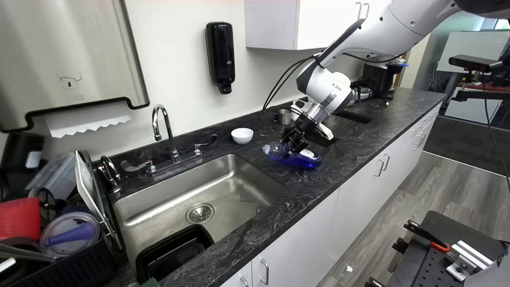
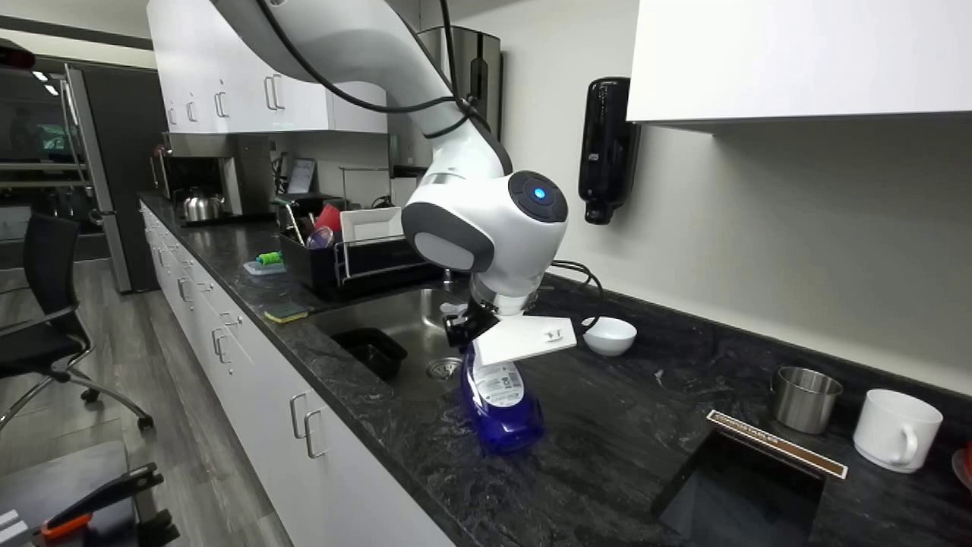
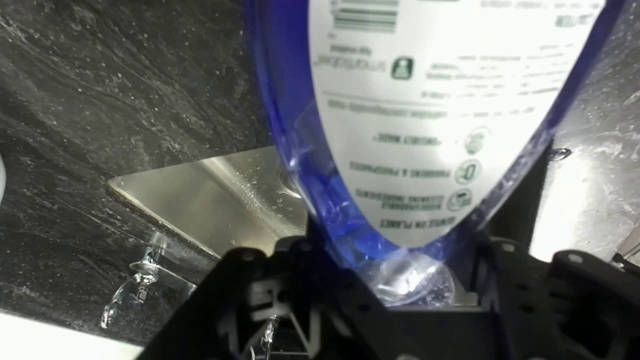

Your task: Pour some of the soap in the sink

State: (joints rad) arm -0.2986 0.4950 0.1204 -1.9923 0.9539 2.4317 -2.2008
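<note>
exterior views: bright | sink (image 1: 171, 208): glare streaks | cabinet (image 2: 805, 57): shadow beneath | wrist view: jaws blurred

Kitchen background clutter

Dark marbled counter (image 2: 592, 471): white bowl (image 1: 242, 136) near the wall; metal mug (image 2: 806, 399), white mug (image 2: 898, 429) just beside it. Rectangular opening (image 2: 744, 494) in the countertop near both mugs, brown label strip (image 2: 776, 444) along its edge. Black wall dispenser (image 1: 220, 56), in both exterior views. Metal towel dispenser (image 1: 67, 59), white paper (image 1: 85, 121) hanging out. Black dish rack (image 2: 307, 262) holds red container (image 1: 20, 219), white dish (image 2: 372, 226) on edge. Sponge (image 2: 286, 312) near counter's front edge. Metal kettle (image 2: 202, 207) toward far end. Black office chair (image 2: 49, 266) on grey floor (image 2: 190, 425).
</note>
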